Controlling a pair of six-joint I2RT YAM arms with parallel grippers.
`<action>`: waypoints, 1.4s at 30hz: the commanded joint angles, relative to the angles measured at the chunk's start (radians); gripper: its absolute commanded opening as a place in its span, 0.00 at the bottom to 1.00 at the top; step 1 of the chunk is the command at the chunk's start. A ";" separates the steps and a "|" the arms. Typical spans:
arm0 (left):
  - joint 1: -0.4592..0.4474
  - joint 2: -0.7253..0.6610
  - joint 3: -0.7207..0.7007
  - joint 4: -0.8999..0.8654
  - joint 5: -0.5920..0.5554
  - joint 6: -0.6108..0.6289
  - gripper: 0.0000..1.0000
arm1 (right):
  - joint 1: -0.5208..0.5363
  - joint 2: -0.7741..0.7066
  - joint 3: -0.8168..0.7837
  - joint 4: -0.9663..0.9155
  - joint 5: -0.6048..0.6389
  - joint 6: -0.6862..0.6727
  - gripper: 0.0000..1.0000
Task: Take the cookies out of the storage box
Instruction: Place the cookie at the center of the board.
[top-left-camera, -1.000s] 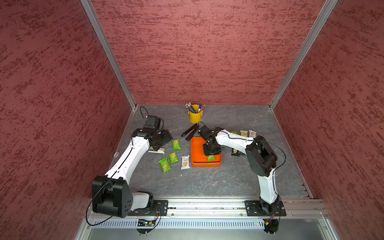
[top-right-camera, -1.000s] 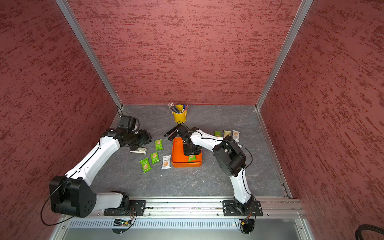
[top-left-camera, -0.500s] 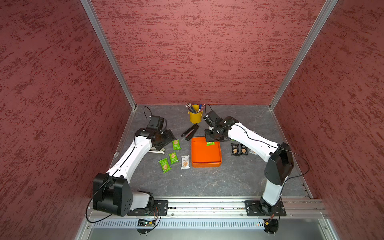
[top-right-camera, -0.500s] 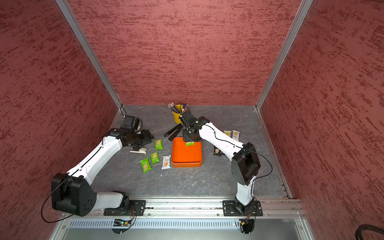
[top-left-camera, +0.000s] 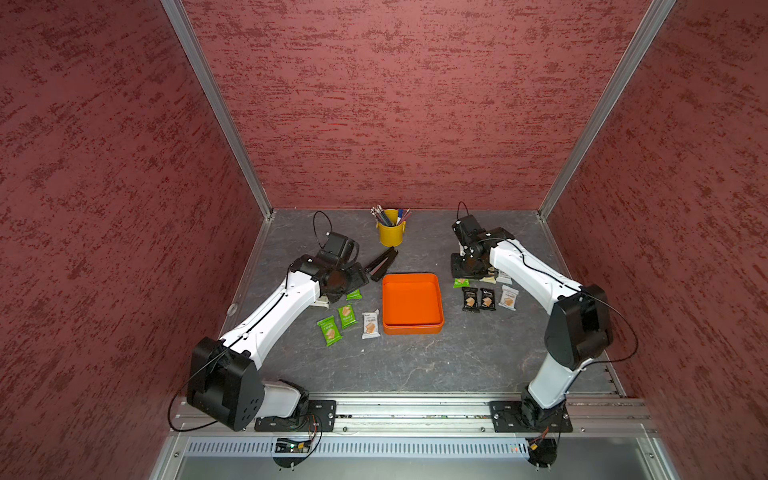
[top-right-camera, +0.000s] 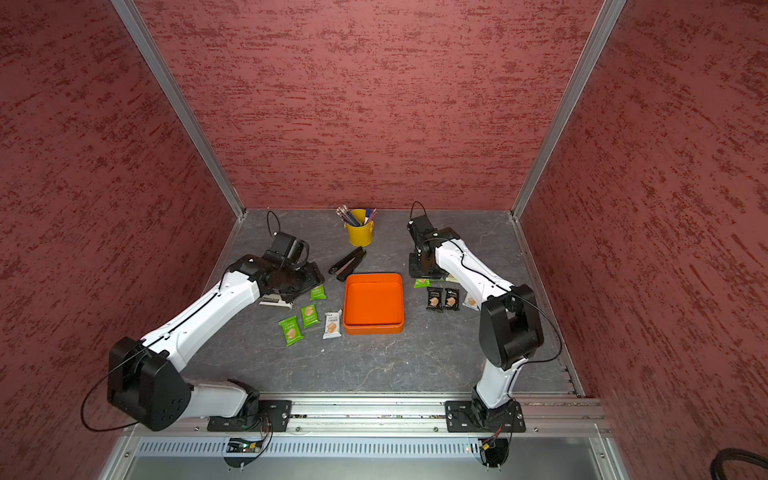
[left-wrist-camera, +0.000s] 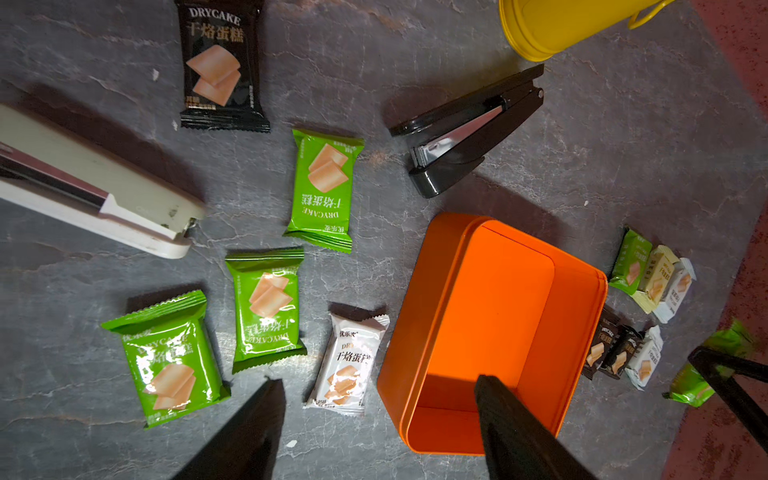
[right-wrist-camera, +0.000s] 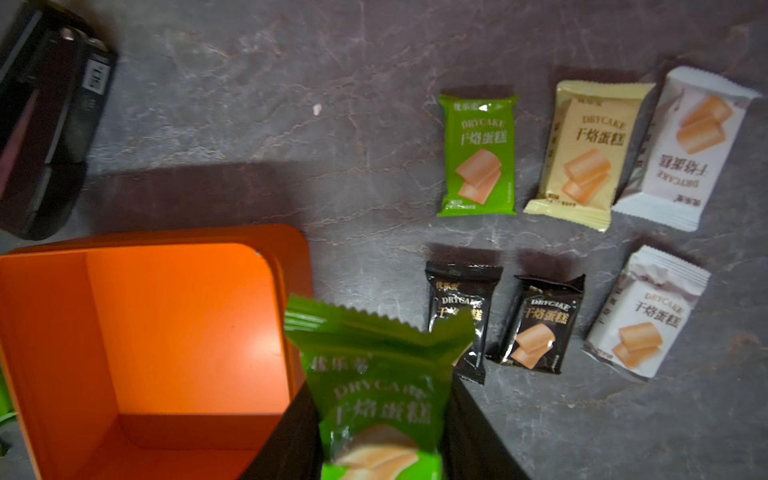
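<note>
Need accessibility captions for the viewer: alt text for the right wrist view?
The right gripper holds a green cookie packet near the empty orange storage box's corner. Loose on the grey table: green packet, cream packet, white packet in one row; two black packets and another white packet in the next.

Yellow bucket (top-left-camera: 390, 237) holding pens (top-left-camera: 383, 215) at the back; black stapler (top-left-camera: 381, 263) just in front; cream stapler (left-wrist-camera: 83, 183) lying flat; grey marbled tabletop (top-left-camera: 415, 365); red textured walls (top-left-camera: 395, 104)
</note>
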 joint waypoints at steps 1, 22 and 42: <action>-0.015 -0.023 0.029 -0.054 -0.059 -0.030 0.76 | -0.002 0.045 -0.016 0.064 -0.039 -0.033 0.40; -0.040 -0.207 -0.006 -0.257 -0.179 -0.104 0.76 | -0.005 0.276 0.044 0.155 -0.123 -0.047 0.50; 0.342 -0.368 -0.603 0.862 -0.155 0.485 0.91 | -0.042 -0.467 -0.657 0.816 0.308 -0.204 0.68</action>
